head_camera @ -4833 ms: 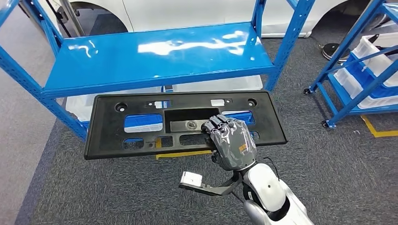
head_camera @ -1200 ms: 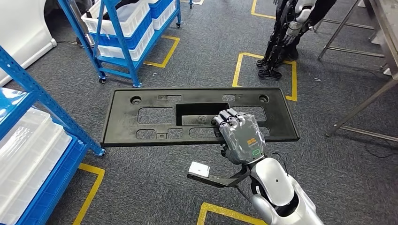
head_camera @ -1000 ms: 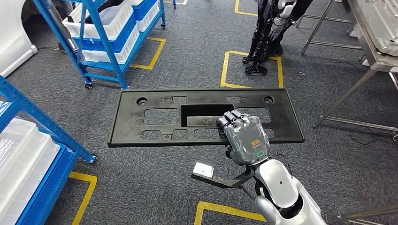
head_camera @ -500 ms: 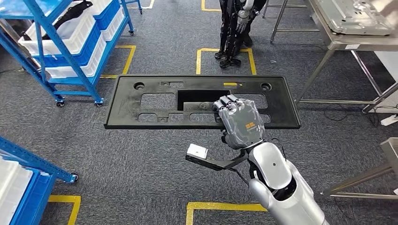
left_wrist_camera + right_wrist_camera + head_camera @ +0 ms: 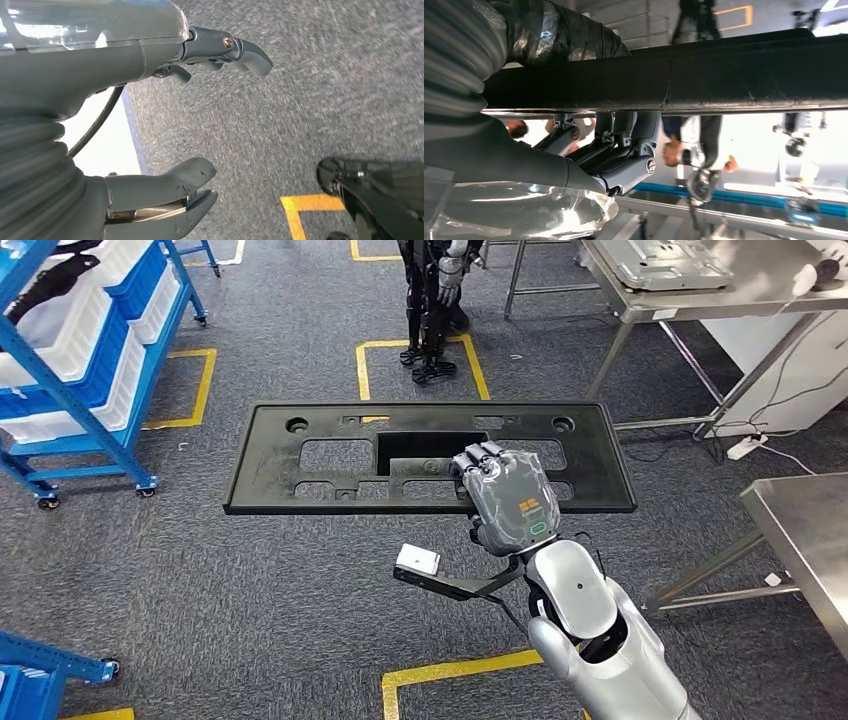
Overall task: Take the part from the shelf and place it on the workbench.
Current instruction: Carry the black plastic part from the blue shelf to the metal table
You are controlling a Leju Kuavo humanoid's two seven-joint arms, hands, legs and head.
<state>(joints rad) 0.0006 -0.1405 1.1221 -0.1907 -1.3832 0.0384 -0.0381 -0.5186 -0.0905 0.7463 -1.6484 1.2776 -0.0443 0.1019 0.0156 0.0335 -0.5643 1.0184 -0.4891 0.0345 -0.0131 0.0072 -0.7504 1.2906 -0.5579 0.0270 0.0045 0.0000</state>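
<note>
The part is a long flat black plastic panel with several cut-outs, held level above the grey carpet. My right hand grips its near edge right of centre, fingers hooked into the middle opening. The right wrist view has the panel's dark edge running across, with my right hand and its fingers wrapped over it. My left hand hangs over the carpet, fingers apart, holding nothing. A steel workbench has its corner at the right edge.
A second steel table carrying a metal sheet stands at the far right. A blue wheeled rack with white bins is at the left. Another robot's dark legs stand ahead in a yellow floor square. Cables and a power strip lie under the tables.
The whole view has swung right as I turn: the blue shelf left the picture and the steel tables came in. The panel stays in my right hand's grip.
</note>
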